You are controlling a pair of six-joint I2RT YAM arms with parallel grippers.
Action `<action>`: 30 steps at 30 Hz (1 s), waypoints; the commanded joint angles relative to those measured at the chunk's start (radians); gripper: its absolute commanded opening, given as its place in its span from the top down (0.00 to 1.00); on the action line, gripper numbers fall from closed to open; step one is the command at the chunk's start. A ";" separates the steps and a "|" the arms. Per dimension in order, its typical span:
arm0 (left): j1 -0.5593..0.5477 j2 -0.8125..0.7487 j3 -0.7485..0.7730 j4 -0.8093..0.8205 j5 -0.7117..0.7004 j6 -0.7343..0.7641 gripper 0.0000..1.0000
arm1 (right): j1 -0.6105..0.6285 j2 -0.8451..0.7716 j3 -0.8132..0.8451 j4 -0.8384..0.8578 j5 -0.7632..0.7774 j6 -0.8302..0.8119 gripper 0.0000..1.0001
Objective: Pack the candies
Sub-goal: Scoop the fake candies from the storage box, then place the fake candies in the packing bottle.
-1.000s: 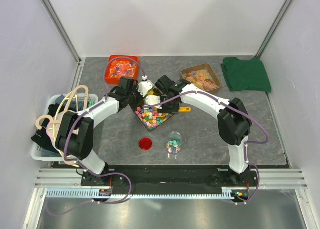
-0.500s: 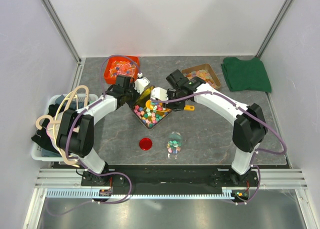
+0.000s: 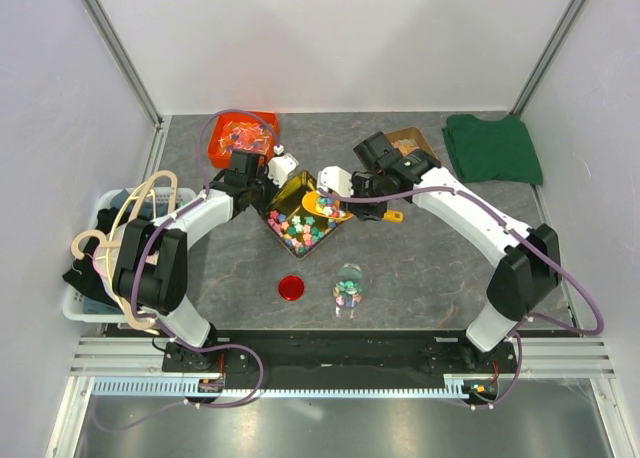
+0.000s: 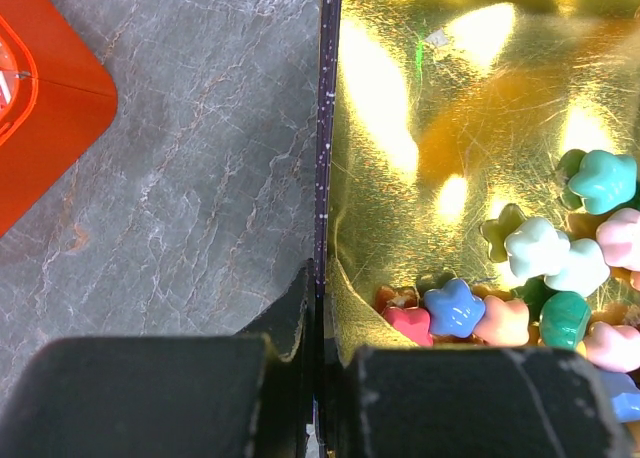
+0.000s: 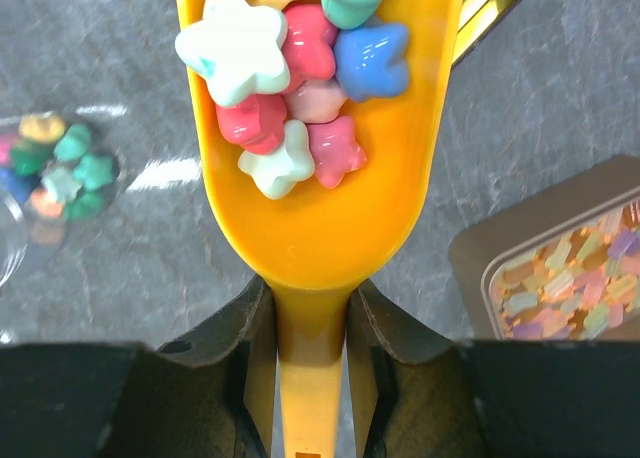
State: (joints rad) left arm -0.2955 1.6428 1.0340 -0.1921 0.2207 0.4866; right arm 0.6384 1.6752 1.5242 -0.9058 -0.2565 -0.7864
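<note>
The candies [image 3: 298, 228], small star-shaped sweets in mixed colours, fill a gold-lined tray [image 3: 289, 189] at mid-table. My left gripper [image 3: 276, 181] is shut on the tray's far-left wall [image 4: 326, 158], with candies [image 4: 560, 278] lying just inside it. My right gripper [image 3: 356, 206] is shut on the handle of an orange scoop [image 5: 318, 218]. The scoop's bowl [image 3: 326, 206] hangs over the tray's right edge and carries a heap of candies [image 5: 290, 68]. A clear jar [image 3: 349, 286] with some candies in it stands open nearer the arms, also seen as the jar [image 5: 48, 173] in the right wrist view.
A red lid [image 3: 291, 288] lies left of the jar. An orange-red tray [image 3: 232, 138] of wrapped sweets is at the back left, a brown tray [image 5: 568, 278] of gummies at the back right. A green cloth [image 3: 492, 148] lies far right, a white basket [image 3: 85, 303] with hangers far left.
My right arm has drawn the scoop up out of the tray and swung right, now loaded with candies. The left gripper has kept its hold on the tray wall.
</note>
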 commanded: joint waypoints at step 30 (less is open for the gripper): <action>0.055 0.008 0.040 0.013 0.055 -0.042 0.98 | 0.176 -0.414 -0.217 -0.404 0.348 -0.056 1.00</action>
State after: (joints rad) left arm -0.2436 1.6596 1.0344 -0.2085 0.2222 0.4858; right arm 0.7952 1.2869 1.3182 -1.2980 0.0189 -0.8585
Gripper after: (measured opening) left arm 0.035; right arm 0.349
